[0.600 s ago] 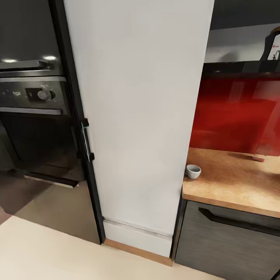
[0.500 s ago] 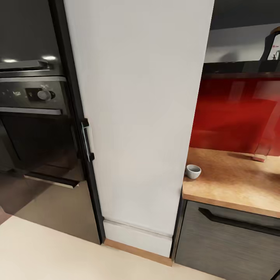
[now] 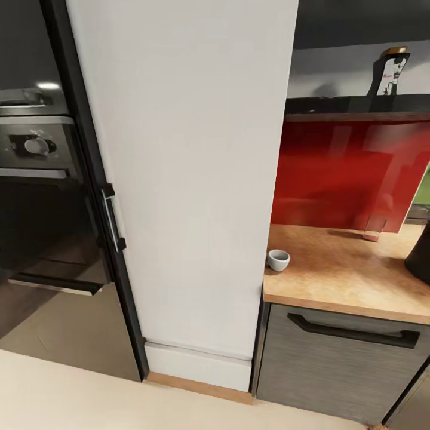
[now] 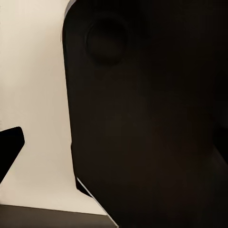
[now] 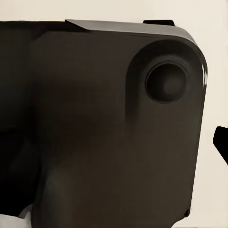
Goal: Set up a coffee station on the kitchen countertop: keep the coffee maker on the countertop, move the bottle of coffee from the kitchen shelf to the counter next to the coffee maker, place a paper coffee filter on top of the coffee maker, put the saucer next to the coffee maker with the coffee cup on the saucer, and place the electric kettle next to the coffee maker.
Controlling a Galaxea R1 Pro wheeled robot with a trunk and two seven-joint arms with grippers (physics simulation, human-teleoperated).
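Observation:
The small white-grey coffee cup (image 3: 278,260) stands on the tan countertop (image 3: 346,280) at its left end, close to the tall white cabinet. High on the dark kitchen shelf (image 3: 352,106) stands the bottle of coffee (image 3: 391,73), dark with a gold cap and a white-and-red label. A black rounded object (image 3: 420,255) is cut off at the counter's right edge; I cannot tell what it is. In each wrist view a dark robot panel (image 4: 142,118) (image 5: 109,128) blocks most of the picture, with one black tip at the frame edge (image 4: 9,147) (image 5: 221,142).
A tall white cabinet side (image 3: 185,179) rises in the middle. A black built-in oven (image 3: 36,179) with a knob is to its left. A red backsplash (image 3: 346,173) backs the counter, with a small clear glass (image 3: 374,227) against it. Dark grey drawer (image 3: 340,358) below, pale floor (image 3: 60,394) in front.
The whole head view has shifted, so the camera has turned right. The bottle of coffee is now fully in view, and a black object at the counter's right edge has come into view. Nothing itself moved.

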